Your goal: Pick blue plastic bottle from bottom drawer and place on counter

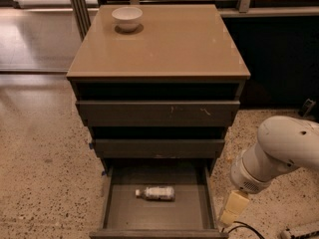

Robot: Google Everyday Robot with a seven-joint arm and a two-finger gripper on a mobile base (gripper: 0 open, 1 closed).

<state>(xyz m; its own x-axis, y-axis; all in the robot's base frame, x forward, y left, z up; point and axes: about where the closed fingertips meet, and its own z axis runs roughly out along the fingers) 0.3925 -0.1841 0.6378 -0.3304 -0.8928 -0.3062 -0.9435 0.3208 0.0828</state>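
The blue plastic bottle point(156, 193), clear with a white cap and a white label, lies on its side in the middle of the bottom drawer point(149, 217), cap pointing left. The bottom drawer is pulled out; the two drawers above it are only slightly out. The tan counter point(164, 44) tops the cabinet. My gripper point(231, 209) hangs from the white arm just outside the drawer's right wall, to the right of the bottle and apart from it. It holds nothing that I can see.
A white bowl point(127, 18) stands at the counter's back left. My bulky white arm point(279, 153) is at the cabinet's lower right. A black cable point(244, 228) lies on the speckled floor. A dark wall and railing run behind the cabinet.
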